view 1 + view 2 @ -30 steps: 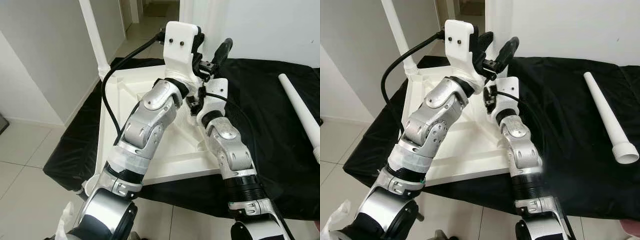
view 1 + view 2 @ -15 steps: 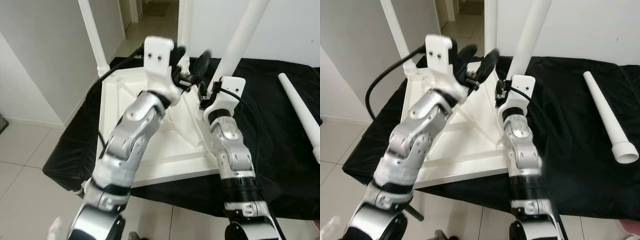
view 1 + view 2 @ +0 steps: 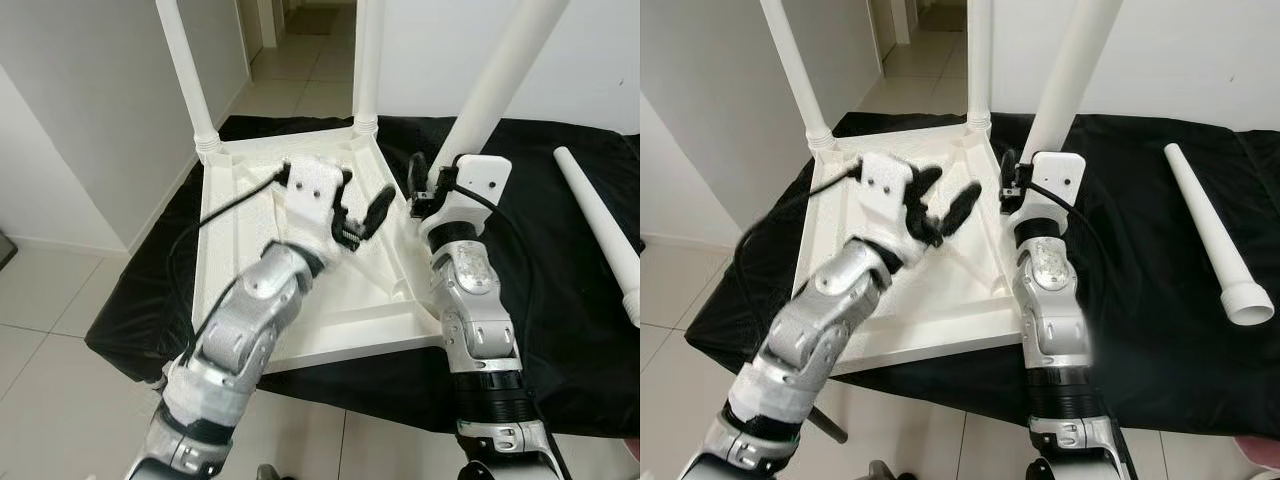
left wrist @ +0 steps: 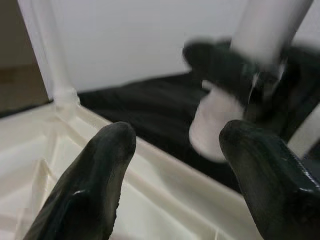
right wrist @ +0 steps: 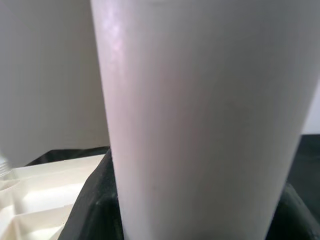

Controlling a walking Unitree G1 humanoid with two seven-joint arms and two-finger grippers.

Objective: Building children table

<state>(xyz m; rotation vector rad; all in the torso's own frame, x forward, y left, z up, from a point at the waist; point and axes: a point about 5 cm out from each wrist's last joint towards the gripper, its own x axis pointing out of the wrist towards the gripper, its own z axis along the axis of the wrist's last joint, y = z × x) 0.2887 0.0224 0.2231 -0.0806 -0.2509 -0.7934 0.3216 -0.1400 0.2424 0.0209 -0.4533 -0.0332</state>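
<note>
The white children's tabletop [image 3: 345,335] lies upside down on a black cloth. Two white legs stand in its far corners, one on the left [image 3: 188,75] and one further right [image 3: 368,60]. A third white leg [image 3: 495,75] leans over the right corner, and my right gripper [image 3: 428,190] is shut on its lower end. In the right wrist view that leg [image 5: 200,115] sits between the black fingers [image 5: 95,205]. My left gripper [image 3: 358,205] hovers open over the middle of the tabletop, left of the held leg, with nothing between its fingers [image 4: 95,185].
A fourth white leg [image 3: 600,230] lies loose on the black cloth [image 3: 560,330] at the right. Pale tiled floor [image 3: 50,320] runs along the left and front of the cloth. A grey wall [image 3: 90,120] stands to the left, with a doorway beyond.
My left arm has dropped from up beside the held leg to low over the tabletop, its gripper open. The right gripper keeps hold of the tilted leg.
</note>
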